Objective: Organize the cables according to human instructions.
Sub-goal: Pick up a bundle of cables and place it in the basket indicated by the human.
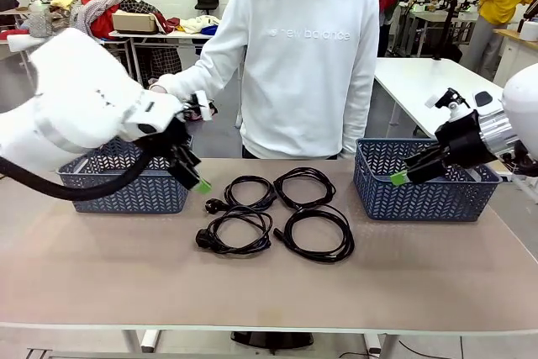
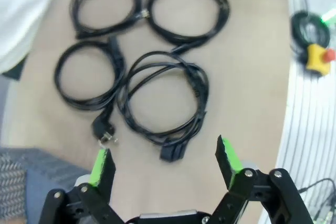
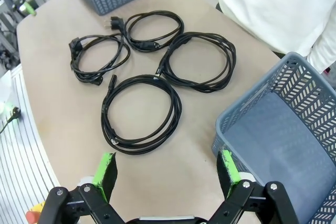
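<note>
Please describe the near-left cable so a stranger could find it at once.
On the table, four black coils lie in a square between the blue left basket and right basket. The near-left cable is in the row nearer the robot, on the left basket's side. Its loops are loosest, with a blocky plug at its left.

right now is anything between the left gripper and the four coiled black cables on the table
Nothing visible is. The open left gripper hangs over bare tan tabletop, and the four coiled black rubber cables lie just ahead of it, uncovered. The blue-grey lattice plastic basket sits off to one side, out of the path.
</note>
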### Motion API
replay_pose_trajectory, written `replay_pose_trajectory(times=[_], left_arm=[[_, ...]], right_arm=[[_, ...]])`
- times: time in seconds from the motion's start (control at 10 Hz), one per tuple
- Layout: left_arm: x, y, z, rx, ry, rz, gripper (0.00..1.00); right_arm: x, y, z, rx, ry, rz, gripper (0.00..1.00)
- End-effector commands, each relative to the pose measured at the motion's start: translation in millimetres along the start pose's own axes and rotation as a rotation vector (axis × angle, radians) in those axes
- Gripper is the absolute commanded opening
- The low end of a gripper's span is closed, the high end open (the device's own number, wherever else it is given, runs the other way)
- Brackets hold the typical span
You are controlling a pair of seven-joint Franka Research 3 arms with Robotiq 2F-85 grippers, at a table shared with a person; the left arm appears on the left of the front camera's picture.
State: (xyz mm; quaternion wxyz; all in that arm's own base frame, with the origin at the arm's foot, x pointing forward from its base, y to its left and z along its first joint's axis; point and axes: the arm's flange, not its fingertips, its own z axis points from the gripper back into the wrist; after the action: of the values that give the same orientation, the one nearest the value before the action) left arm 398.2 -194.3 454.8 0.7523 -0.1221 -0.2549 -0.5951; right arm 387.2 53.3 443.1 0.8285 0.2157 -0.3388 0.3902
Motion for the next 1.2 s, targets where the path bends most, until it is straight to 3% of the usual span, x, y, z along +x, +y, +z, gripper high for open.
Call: replay_pose_trajectory(times=[0.0,0.5,1.1], left_arm=[[14.2,-0.8,-26.2,-0.066,0.067,-0.161,1.00],[26.0,-24.6,-81.9,-0.212,0.234,-0.290,1.00],[22.1,-31.4,-90.6,-0.213,0.222,-0.270,1.00]], right_arm=[[0.9,-6.7,-3.2,0.007,-0.023,0.031,1.00],[0.9,-6.7,-3.2,0.007,-0.023,0.031,1.00],[0.9,-6.7,-3.2,0.007,-0.023,0.031,1.00]])
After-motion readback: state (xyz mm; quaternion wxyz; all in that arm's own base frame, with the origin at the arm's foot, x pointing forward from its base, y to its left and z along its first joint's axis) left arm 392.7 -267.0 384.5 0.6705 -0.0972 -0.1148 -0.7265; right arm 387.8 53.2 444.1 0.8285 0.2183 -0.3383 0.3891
